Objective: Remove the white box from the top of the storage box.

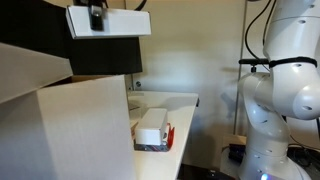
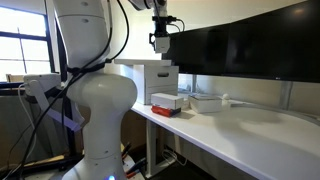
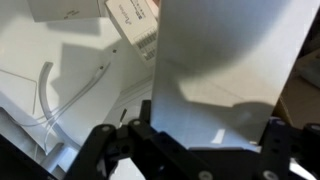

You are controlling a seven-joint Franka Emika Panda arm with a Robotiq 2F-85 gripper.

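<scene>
Gripper (image 2: 160, 42) hangs high above the table (image 2: 250, 125); its jaws are apart. Below, off to one side and well apart, the white box (image 1: 152, 124) lies flat on the red storage box (image 1: 154, 143), near the table's edge.

Open air above white box (image 1: 151, 124); large carton (image 1: 70, 135) seemingly crowds beside it.

An office or lab: a long white desk (image 2: 250, 120) carries wide dark monitors (image 2: 250, 45), a window (image 2: 20, 45) stands behind, cables (image 3: 60, 100) trail across the desk, and a big carton (image 1: 70, 130) stands by.
</scene>
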